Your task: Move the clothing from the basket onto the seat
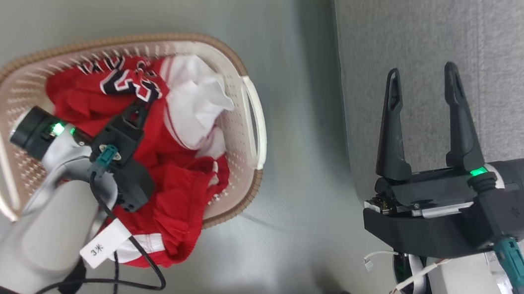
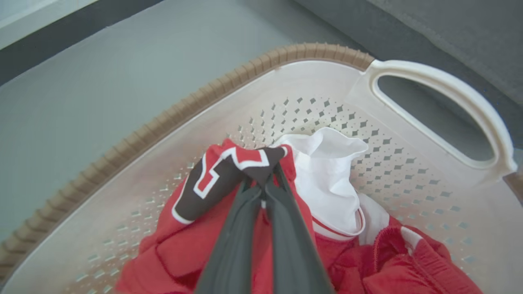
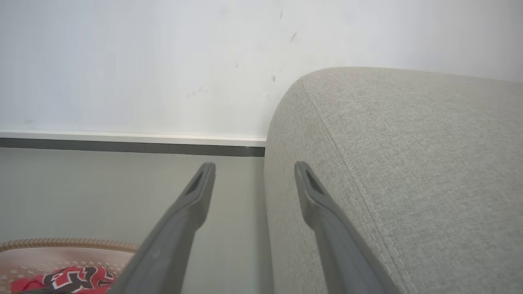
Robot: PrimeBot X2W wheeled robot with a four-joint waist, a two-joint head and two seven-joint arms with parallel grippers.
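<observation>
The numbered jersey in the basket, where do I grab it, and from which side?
Pinch the jersey at the raised fold by its number, from above: it stands highest, and the basket walls block the sides. The left gripper is shut there.

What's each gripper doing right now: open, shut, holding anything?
Left gripper: shut on the clothing, at its numbered patch, in the basket.
Right gripper: open, holding nothing, by the seat.
</observation>
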